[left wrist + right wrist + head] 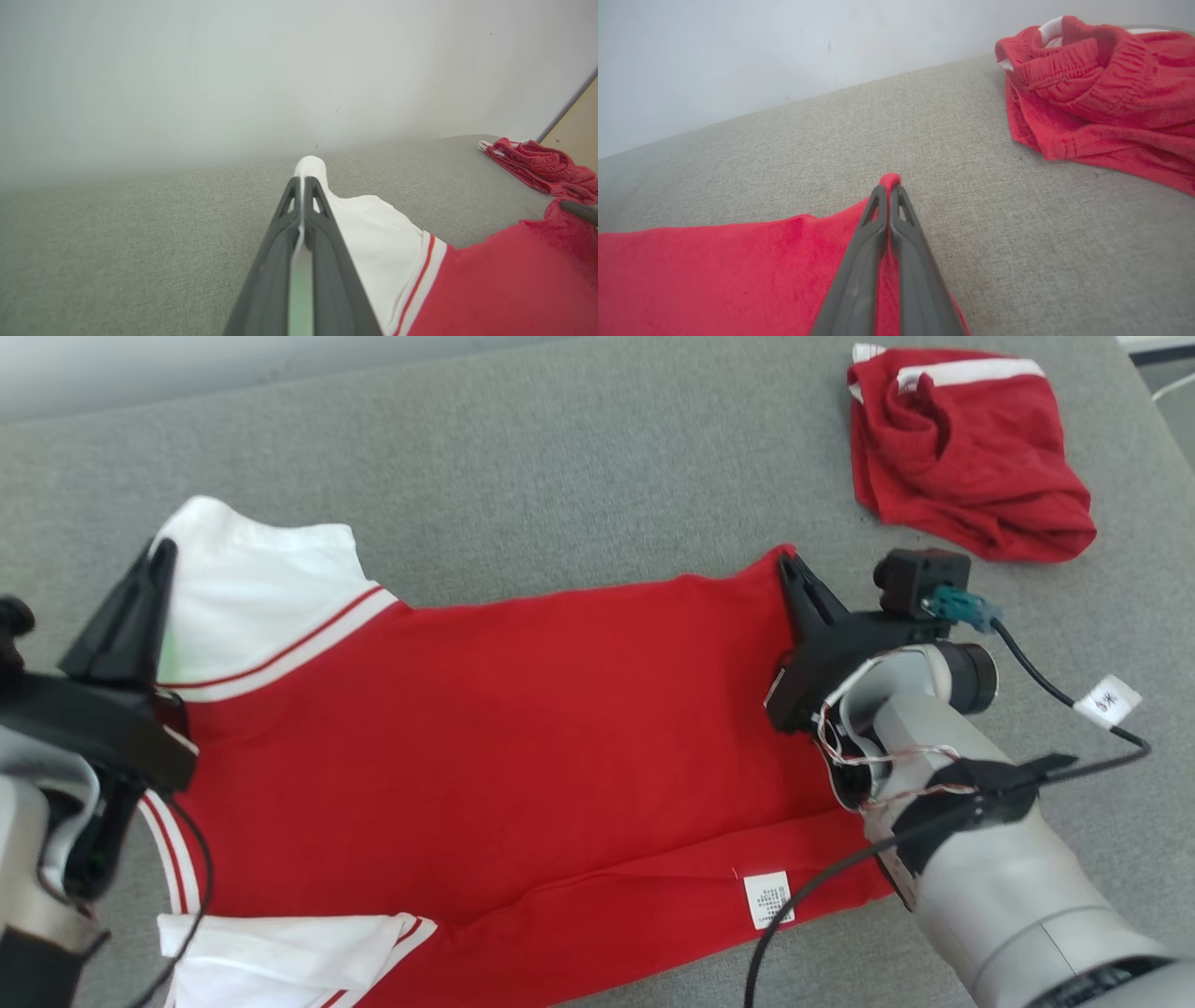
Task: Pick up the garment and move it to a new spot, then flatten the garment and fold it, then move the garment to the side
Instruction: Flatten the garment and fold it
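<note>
2 pinch garment (523, 728): L claw (162, 553), R claw (790, 562).

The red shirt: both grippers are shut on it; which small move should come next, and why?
Probably lift both corners slightly, together. The left gripper pinches the white sleeve, the right gripper the hem corner, and the red shirt lies flat, ready for folding.

Red garment (523, 728), white sleeves (261, 569), grey surface (560, 476)
</note>
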`<state>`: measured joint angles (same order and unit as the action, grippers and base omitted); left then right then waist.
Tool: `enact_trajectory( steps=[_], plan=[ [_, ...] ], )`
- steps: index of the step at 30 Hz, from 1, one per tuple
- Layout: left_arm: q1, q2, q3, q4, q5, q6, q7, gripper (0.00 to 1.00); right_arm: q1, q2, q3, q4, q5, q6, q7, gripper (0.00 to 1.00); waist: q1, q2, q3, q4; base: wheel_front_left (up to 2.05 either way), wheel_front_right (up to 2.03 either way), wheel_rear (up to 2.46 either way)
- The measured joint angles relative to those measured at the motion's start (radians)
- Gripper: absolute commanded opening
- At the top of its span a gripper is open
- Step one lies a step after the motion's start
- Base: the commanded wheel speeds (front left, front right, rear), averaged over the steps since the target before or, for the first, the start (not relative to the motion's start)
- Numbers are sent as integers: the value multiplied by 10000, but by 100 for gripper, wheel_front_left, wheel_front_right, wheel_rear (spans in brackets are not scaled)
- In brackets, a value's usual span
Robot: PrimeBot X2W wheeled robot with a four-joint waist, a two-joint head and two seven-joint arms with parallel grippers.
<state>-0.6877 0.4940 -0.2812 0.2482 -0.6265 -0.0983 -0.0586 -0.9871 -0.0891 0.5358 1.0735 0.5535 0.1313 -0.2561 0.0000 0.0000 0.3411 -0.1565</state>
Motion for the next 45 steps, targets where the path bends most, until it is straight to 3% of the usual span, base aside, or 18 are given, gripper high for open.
enact_trajectory(
  steps=[6, 17, 30, 34, 45],
  plan=[
    [1197, -84, 33, -1212, -88, 205, -445, 0, 980, -782, 654, -1287, 491, 0, -54, 0, -1, -1, -474, 146, 0, 0, 0],
    [3551, -207, 8, -3051, -81, 663, -1310, 0, 2891, -2000, 961, -3611, 1400, -2, -79, 0, -2, -1, -990, 497, 0, 0, 0],
    [5506, -988, -84, -3639, 665, 786, -1981, 0, 4257, -2796, 1151, -4775, 2290, -2, -79, 0, -1, -1, -1325, 860, 0, 0, 0],
    [5864, -1509, 188, -3611, 727, 721, -1988, 0, 4667, -3060, 1390, -5181, 2493, -2, -81, 0, -1, -1, -1404, 1032, 0, 0, 0],
    [6408, -2824, 1195, -2746, 1331, 15, -1992, 0, 5432, -3751, 1530, -5967, 2629, -2, -81, 0, -1, -1, -1645, 1292, 0, 0, 0]
  ],
)
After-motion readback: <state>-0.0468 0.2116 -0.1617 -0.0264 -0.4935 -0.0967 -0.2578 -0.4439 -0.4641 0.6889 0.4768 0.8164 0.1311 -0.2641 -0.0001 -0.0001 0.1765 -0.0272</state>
